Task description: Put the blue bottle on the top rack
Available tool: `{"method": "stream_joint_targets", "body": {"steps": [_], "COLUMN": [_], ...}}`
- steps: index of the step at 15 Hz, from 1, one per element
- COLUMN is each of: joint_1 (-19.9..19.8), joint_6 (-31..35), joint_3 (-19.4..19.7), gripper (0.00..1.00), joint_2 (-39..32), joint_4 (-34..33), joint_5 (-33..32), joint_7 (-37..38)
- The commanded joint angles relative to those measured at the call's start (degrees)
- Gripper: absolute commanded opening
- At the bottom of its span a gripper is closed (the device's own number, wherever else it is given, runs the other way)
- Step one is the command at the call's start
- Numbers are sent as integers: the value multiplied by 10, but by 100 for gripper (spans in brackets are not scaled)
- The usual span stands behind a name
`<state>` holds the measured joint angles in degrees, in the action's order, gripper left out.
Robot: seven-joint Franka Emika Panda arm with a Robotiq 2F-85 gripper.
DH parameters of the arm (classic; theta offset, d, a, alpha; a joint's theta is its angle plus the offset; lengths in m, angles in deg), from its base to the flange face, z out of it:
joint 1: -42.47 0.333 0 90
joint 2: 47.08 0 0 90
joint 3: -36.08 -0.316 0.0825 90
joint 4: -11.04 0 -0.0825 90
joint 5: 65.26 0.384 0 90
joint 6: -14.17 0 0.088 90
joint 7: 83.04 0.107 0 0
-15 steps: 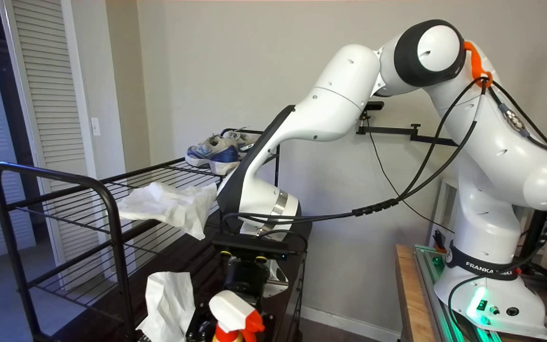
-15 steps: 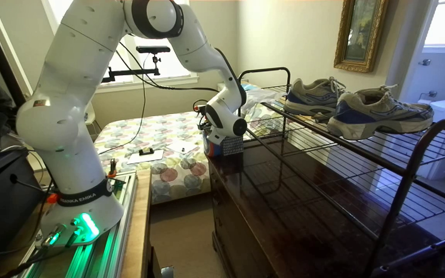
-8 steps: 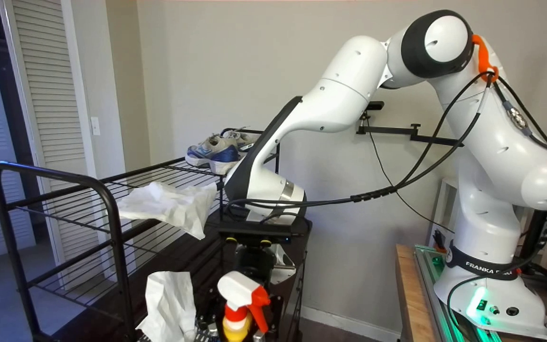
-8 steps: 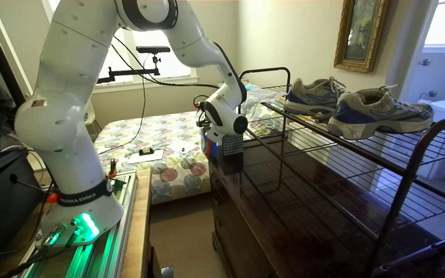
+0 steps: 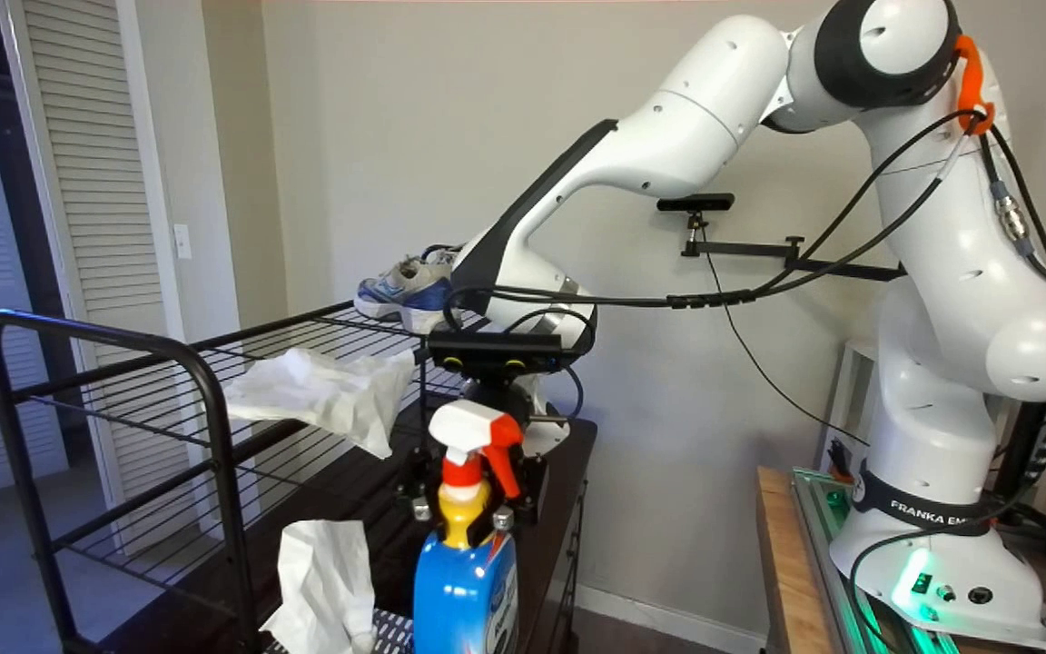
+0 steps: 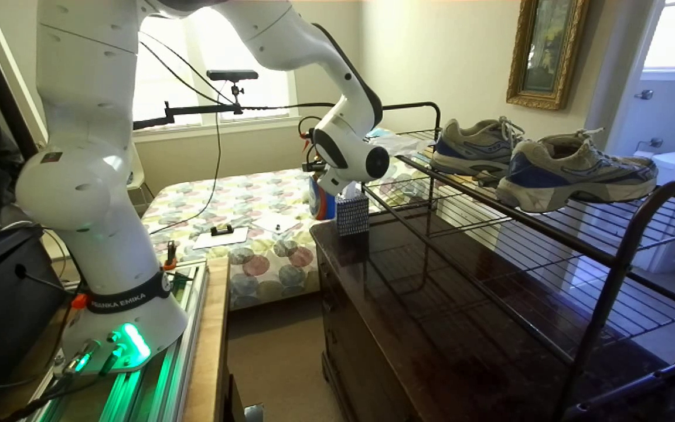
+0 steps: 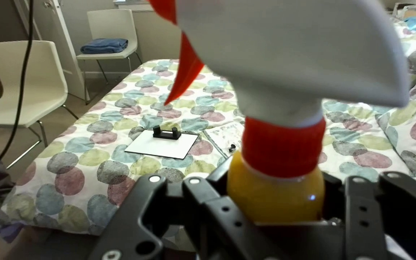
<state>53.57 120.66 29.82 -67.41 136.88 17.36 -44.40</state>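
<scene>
Wrist view: a blue plastic spray bottle point(image 7: 284, 108) is held by its yellow neck point(image 7: 274, 204) between the black fingers point(image 7: 356, 196) of the two-finger gripper point(image 7: 276, 195), one on either side; its red collar point(image 7: 284, 148) and white-and-red trigger head point(image 7: 287, 50) stand above them, close to upright. In both exterior views it is beside the black metal wire rack point(image 5: 231, 509) and near the black-and-white patterned tissue box point(image 6: 353, 215) at one end of the dark wooden dresser point(image 6: 431, 328). Compared with half a second earlier, the white robot arm point(image 5: 668, 136) has carried the bottle higher: in an exterior view its blue body point(image 5: 459, 590) now shows, the frame having ended at the neck before; the two grey-and-blue sneakers point(image 6: 548, 170) on the rack's top level are unmoved. The body is cropped by the lower frame edge in an exterior view; the arm's wrist joint point(image 6: 354, 149) masks much of the bottle in an exterior view. The trigger head is cut off at the top of the wrist view, the neck is partly hidden behind the fingers, and the label point(image 5: 503, 610) cannot be read.
</scene>
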Motion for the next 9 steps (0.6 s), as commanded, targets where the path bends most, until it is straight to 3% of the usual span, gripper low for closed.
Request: {"method": "stream_joint_targets", "body": {"steps": [1, 7, 8, 9], "joint_1": [-16, -49, -35, -38], "joint_6": [-71, -251, -188, -195], "joint_3": [9, 21, 21, 23], "gripper": [8, 8, 8, 31], "joint_2": [65, 73, 60, 61], "joint_4": [9, -19, -5, -5], "joint_5": [-63, -101, -90, -92], "joint_7": [98, 138, 112, 112]}}
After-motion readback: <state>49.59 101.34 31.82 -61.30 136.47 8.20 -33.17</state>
